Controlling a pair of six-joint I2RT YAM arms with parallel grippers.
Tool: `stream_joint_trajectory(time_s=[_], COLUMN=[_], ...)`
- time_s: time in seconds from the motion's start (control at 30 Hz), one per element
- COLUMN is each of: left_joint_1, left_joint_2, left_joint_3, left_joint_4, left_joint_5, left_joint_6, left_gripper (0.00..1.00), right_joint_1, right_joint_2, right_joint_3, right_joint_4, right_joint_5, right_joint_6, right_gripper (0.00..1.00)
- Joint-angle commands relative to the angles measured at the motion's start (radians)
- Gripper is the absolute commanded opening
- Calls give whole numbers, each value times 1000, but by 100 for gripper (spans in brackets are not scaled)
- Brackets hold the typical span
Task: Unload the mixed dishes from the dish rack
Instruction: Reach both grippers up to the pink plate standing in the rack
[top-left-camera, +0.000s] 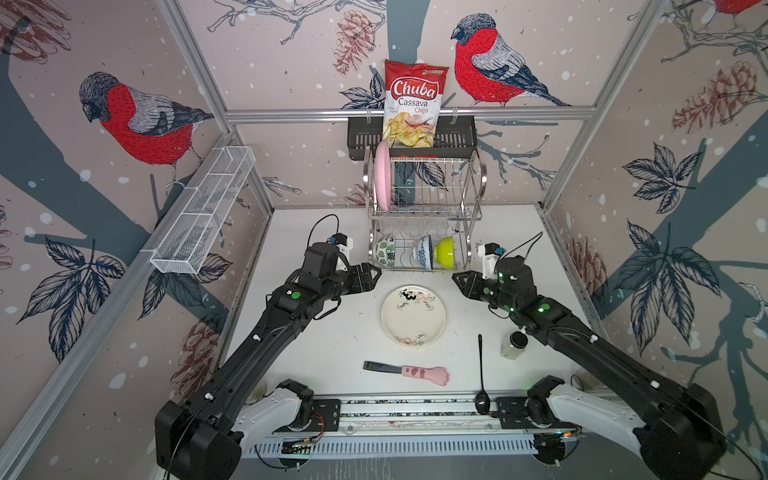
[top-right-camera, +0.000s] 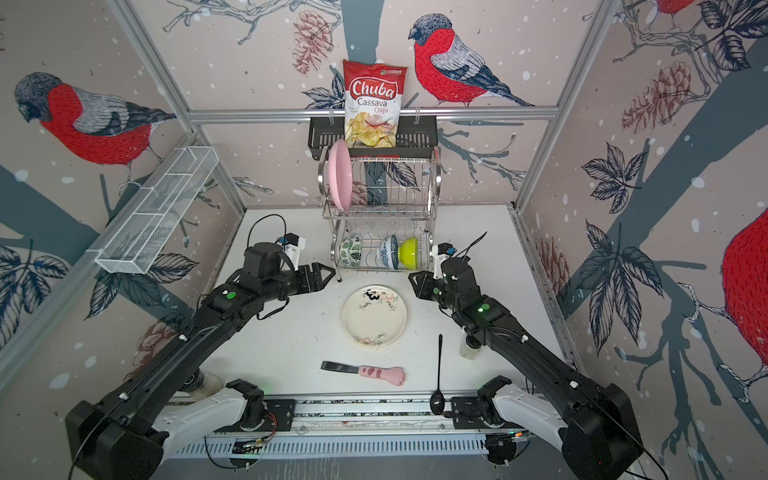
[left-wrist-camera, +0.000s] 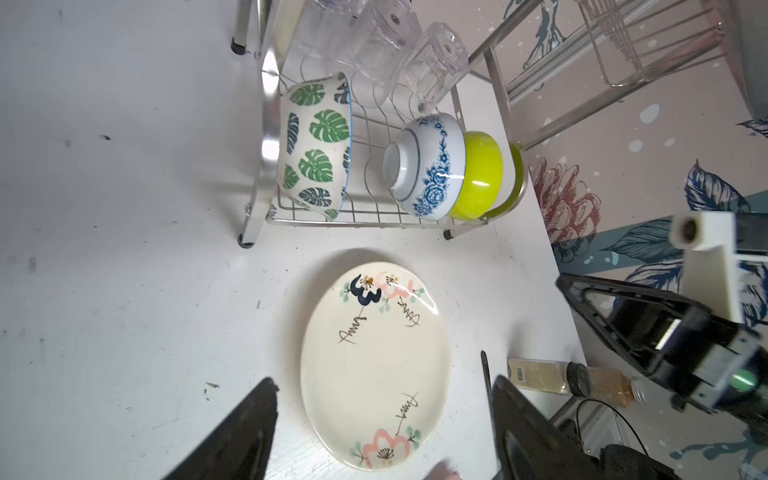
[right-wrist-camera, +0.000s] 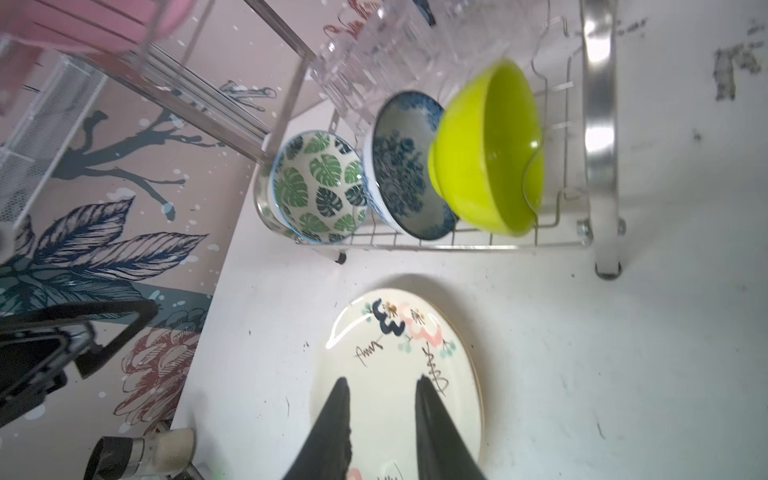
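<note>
Three bowls lie sideways in the dish rack, mouths facing right.

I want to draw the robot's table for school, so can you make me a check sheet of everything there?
Surface: white table, scuffed and speckled.
Job's things: rack holds pink plate upright on top; leaf bowl, blue bowl, lime bowl and glasses below. Flower plate lies flat on the table in front.
Clutter: spoon, jar and paw tool on the table; chips bag in black basket; mesh tray on the left wall.
Hands: left hand wide open, empty; right hand narrowly open, empty.
Cables: a black loop at each wrist.
Surroundings: bird wallpaper, metal frame.
</note>
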Motion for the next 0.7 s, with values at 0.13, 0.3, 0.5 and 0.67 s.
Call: stream_joint_trajectory(time_s=[0.13,0.3,0.5,0.67], left_joint_1=[3,12,56,115], left_joint_2=[47,74,141,186], left_joint_3=[181,270,347,390], left_joint_4=[17,40,46,70], left_joint_5=[-89,-110,-86,-64], left_joint_6=[65,79,61,35], left_gripper=[79,80,76,63], right_joint_1=[142,341,429,430], right_joint_2=[49,164,399,601], right_joint_3=[313,524,821,1098], right_joint_4=[-113,-201,-280,-311], right_joint_5=[201,374,469,533], right_joint_6=[-139,-202,-302,-410], right_gripper=[33,42,51,58])
